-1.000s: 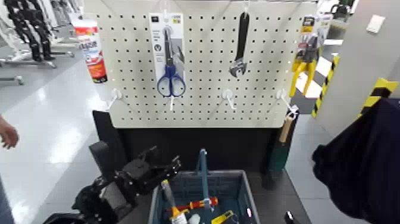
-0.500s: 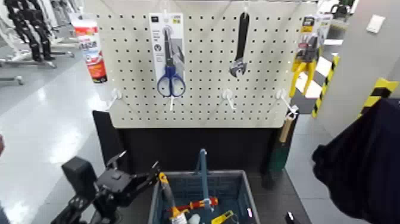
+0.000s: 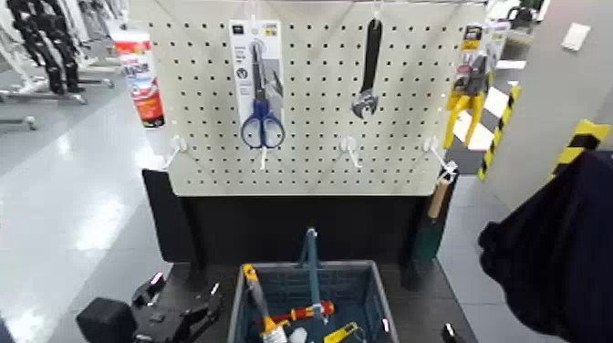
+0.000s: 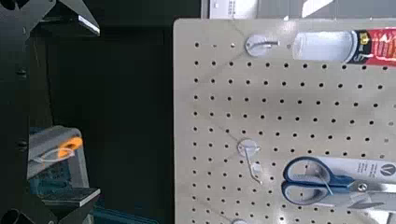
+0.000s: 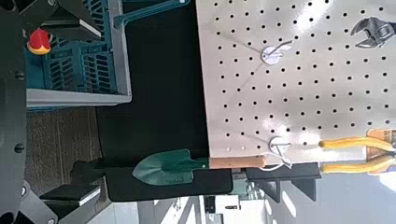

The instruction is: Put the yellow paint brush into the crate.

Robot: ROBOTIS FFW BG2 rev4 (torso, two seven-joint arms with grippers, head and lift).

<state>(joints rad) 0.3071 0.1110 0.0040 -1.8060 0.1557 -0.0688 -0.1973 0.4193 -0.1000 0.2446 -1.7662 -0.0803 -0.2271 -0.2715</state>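
The yellow paint brush (image 3: 256, 296) stands tilted inside the crate (image 3: 365, 292), bristles down. Its orange handle tip (image 3: 247, 270) leans by the crate's left wall. The tip also shows in the left wrist view (image 4: 67, 145). The crate is blue-grey with an upright blue handle (image 3: 312, 265) and sits low in the middle of the head view. My left gripper (image 3: 187, 299) is open and empty, low and to the left of the crate, clear of the brush. My right gripper (image 5: 79, 105) is open and empty, parked to the right of the crate (image 5: 75, 56).
A pegboard (image 3: 310, 137) stands behind the crate with packed scissors (image 3: 261, 109), a wrench (image 3: 368, 82), a tube (image 3: 139, 73) and a yellow-handled tool (image 3: 467, 100). A wooden-handled trowel (image 5: 187, 168) hangs at its lower right. Other tools lie in the crate. A dark cloth (image 3: 556, 255) fills the right side.
My left gripper has drawn back from the crate's left rim, down and to the left. The brush stays leaning in the crate. A person's hand at the left edge has gone.
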